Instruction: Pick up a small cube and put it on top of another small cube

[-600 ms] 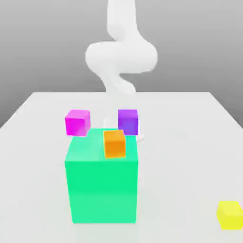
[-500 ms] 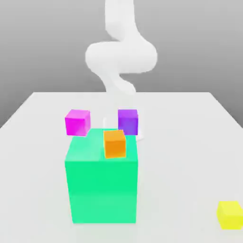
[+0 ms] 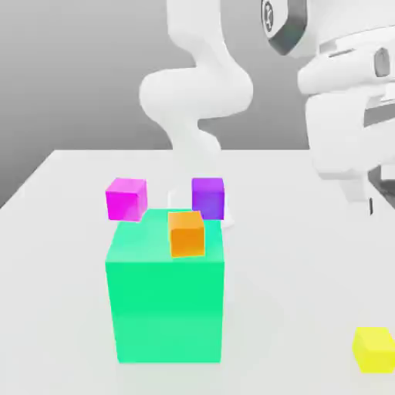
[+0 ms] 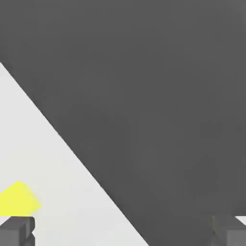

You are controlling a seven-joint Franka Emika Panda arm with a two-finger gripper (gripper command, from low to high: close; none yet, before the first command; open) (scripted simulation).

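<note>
White table (image 3: pixel 308 231), grey backdrop. Big green block (image 3: pixel 166 297) sits near the front, a bit left of centre in the exterior view. Orange cube (image 3: pixel 187 233) is on its top face, toward the near edge of that top, right of centre. Also on the block's top, at its back corners: magenta cube (image 3: pixel 126 198) to the exterior view's left, purple cube (image 3: pixel 207 197) to its right, the two apart w/ a gap between them. Purple one is just behind the orange one from this angle.

Small yellow cube (image 3: pixel 375 349) is alone at the near right corner of the table, well apart from the green block & everything else. Resting flat on the surface, nothing touching it.

Arm: white links curl up behind the cubes at centre back, then the wrist & hand (image 3: pixel 347 116) hang large at the exterior view's upper right, above the table's right side, higher than all the cubes. Yellow cube is below it & nearer to the front.

From the hand cam: gripper (image 4: pixel 122 230) spread wide, fingertips (image 4: pixel 17 231) at the two sides w/ nothing between them – released, holding nothing. Yellow cube (image 4: pixel 18 200) shows beside one fingertip, on the white tabletop (image 4: pixel 57 192), close to the table's edge; dark floor beyond that edge.
</note>
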